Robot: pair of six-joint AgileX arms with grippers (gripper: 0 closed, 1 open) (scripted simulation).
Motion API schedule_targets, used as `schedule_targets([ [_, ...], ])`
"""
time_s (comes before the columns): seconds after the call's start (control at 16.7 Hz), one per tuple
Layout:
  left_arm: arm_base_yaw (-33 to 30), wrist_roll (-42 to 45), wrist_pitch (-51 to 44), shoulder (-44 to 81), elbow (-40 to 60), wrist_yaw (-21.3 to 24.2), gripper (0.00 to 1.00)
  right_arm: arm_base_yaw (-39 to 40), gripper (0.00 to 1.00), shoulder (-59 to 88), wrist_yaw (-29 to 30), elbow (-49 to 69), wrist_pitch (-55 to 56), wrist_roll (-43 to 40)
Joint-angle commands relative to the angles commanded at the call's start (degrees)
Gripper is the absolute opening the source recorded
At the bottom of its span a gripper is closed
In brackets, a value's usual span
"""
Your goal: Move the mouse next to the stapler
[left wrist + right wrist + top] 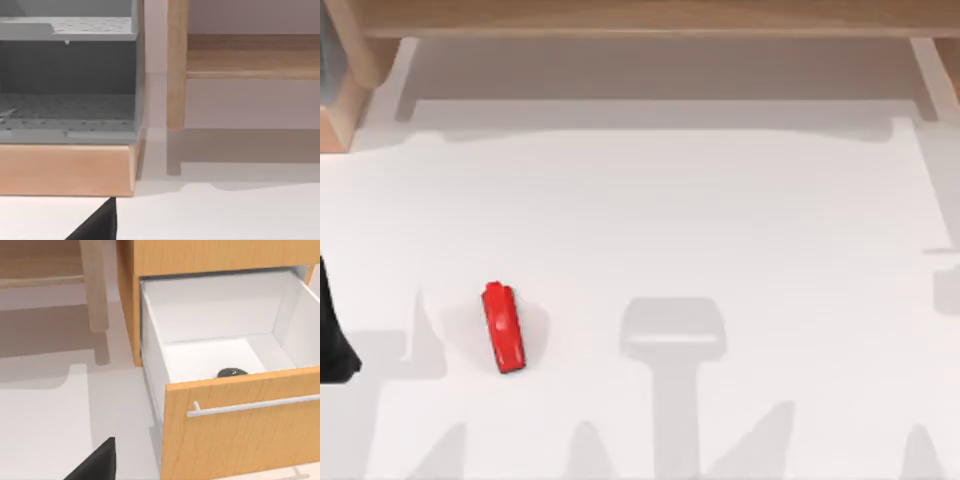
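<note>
Count: one small bright red glossy plastic stapler [503, 327]; one small dark grey-olive rounded mouse [232, 372]; one open wooden drawer [240, 430] with white inner walls and a single silver bar handle [255, 406].

Stapler: lies flat on the white desk [720, 200], lower left of the top view. Long axis runs nearly top-to-bottom of that frame, tilted slightly so the lower end sits a little further right. The narrower nub end points to the upper edge of the frame; the broader end points toward the lower edge. Nothing touches it.

Mouse: sits on the white floor of the open drawer, seen in the right wrist view, close behind the wooden front panel, which hides its lower part. Just the rounded top shows, so its heading and long axis cannot be told. Mouse and stapler are well apart: one in the drawer, one on the desk.

Left arm: a black part [334, 335] shows at the left edge of the top view, away from the stapler. A black wedge [97, 222] shows at the lower edge of the left wrist view, facing a grey perforated shelf unit [67, 80] on a wooden base. Whether the left claw is open or holding anything cannot be told.

Right arm: a black wedge [97, 462] at the lower edge of the right wrist view, clear of the drawer. Opening of the right claw cannot be told.
</note>
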Motion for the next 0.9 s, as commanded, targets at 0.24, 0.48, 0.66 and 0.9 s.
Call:
schedule_targets([
  [0.24, 0.00, 0.00, 0.00, 0.00, 0.00, 0.00, 1.00, -3.81, 1.00, 18.39, 0.17, 18.41, -10.50, -1.46],
  [0.48, 0.00, 0.00, 0.00, 0.00, 0.00, 0.00, 1.00, -6.55, 1.00, 32.60, 0.31, 32.76, -18.46, -3.20],
  [0.66, 0.00, 0.00, 0.00, 0.00, 0.00, 0.00, 1.00, -8.13, 1.00, 42.49, 0.28, 42.15, -24.76, -4.76],
  [0.9, 0.00, 0.00, 0.00, 0.00, 0.00, 0.00, 1.00, -9.63, 1.00, 55.53, 0.06, 55.05, -32.10, -7.08],
])
